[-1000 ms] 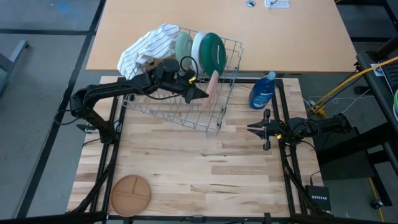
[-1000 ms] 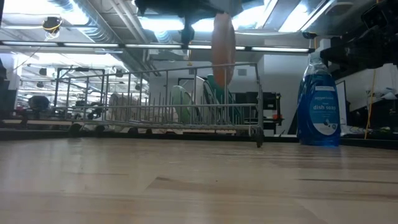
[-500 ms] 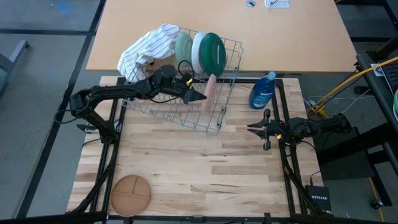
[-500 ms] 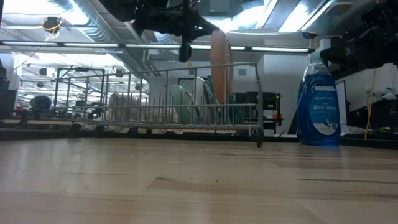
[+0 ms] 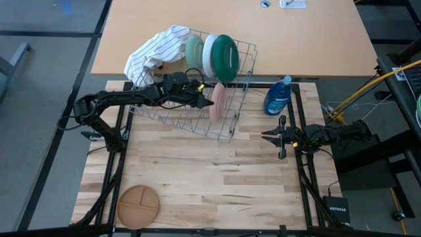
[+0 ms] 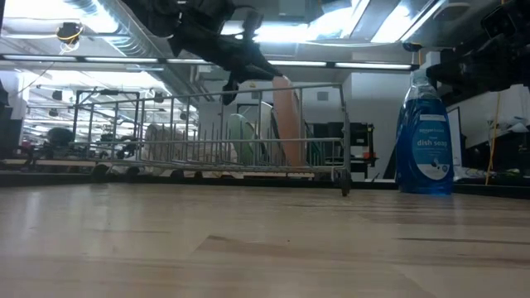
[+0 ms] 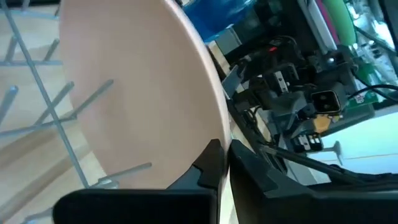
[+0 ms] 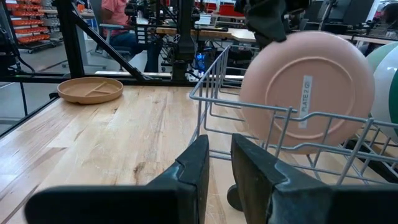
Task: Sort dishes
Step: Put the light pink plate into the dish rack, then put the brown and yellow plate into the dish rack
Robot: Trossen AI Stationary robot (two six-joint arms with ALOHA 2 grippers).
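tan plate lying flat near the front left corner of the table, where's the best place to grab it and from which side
Judging by its pose, the rim. The tan plate lies flat on the table, so only its raised edge offers anything to pinch. Come from above at the edge nearest the left arm, one finger inside the rim and one outside. The left pincer currently holds the pink plate.

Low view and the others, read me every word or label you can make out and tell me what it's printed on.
"dish soap" on the blue bottle; the brand line above it is too small to read.
"PLATE 2" on the sticker on the pink plate; its last characters are unclear.
"NETGEAR" on the black box at the table's corner.
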